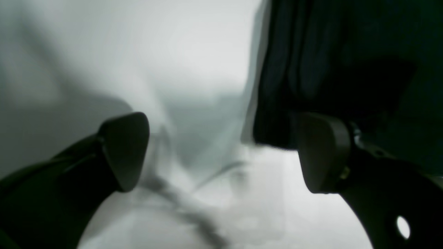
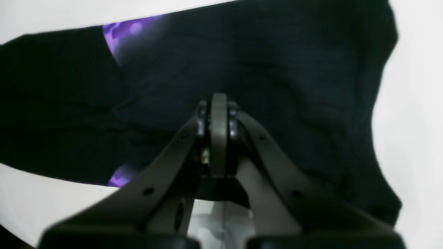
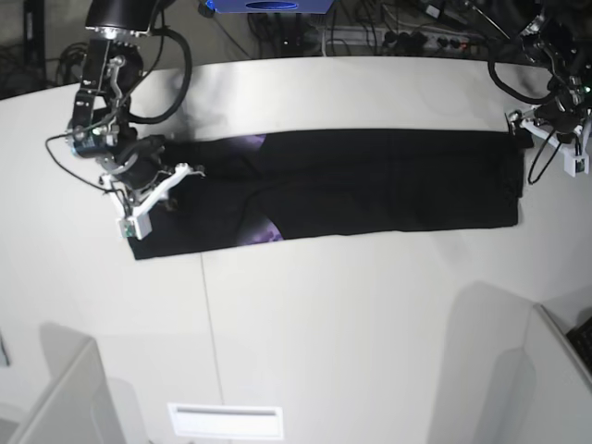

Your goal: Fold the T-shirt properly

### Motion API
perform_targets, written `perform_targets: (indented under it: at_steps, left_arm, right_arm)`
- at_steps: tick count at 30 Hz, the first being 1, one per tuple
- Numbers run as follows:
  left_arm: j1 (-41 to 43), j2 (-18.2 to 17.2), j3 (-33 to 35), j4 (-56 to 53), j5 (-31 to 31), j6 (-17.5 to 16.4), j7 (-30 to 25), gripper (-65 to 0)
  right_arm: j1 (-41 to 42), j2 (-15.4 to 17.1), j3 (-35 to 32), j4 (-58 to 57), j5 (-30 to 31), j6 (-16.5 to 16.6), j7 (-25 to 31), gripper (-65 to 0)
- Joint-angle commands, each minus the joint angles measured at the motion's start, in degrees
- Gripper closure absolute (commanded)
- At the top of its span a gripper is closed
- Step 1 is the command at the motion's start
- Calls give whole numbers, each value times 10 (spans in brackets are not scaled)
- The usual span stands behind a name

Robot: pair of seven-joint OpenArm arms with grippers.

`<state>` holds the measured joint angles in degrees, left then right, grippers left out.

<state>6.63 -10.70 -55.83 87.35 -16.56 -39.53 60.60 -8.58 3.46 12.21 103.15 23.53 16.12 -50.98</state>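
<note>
The T-shirt (image 3: 370, 180) lies as a long black strip across the white table (image 3: 324, 305), with bits of purple print (image 3: 266, 233) showing at its folds. My left gripper (image 3: 558, 148) hovers at the strip's right end. In the left wrist view the left gripper (image 1: 225, 152) is wide open with nothing between its fingers, and the black cloth (image 1: 346, 52) sits just beyond the right finger. My right gripper (image 3: 153, 196) hovers over the strip's left end. The right wrist view shows the right gripper (image 2: 218, 103) shut, tips above the black cloth (image 2: 294, 69); no pinched fold is visible.
Cables and a blue object (image 3: 268, 5) crowd the table's far edge. Grey partitions stand at the near left (image 3: 65, 398) and near right (image 3: 518, 370). A white label (image 3: 225, 421) lies near the front edge.
</note>
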Motion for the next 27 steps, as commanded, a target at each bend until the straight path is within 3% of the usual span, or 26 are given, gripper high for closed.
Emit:
perform_targets:
  at_steps: [1,20,27]
  left_arm:
    - [-10,-10,-1,2,-10,-5,-16,-650]
    - [-49,3,58,-81,-9,-5,-18,-648]
    - [-49,2,58,-106,-9,-5,-40,-115]
  right_arm:
    - [6,4,-6,11,5,4,12,0]
    - [-7,3,-26,11,3,4,13,0]
    - [-20,4,-23,13,3,4,13,0]
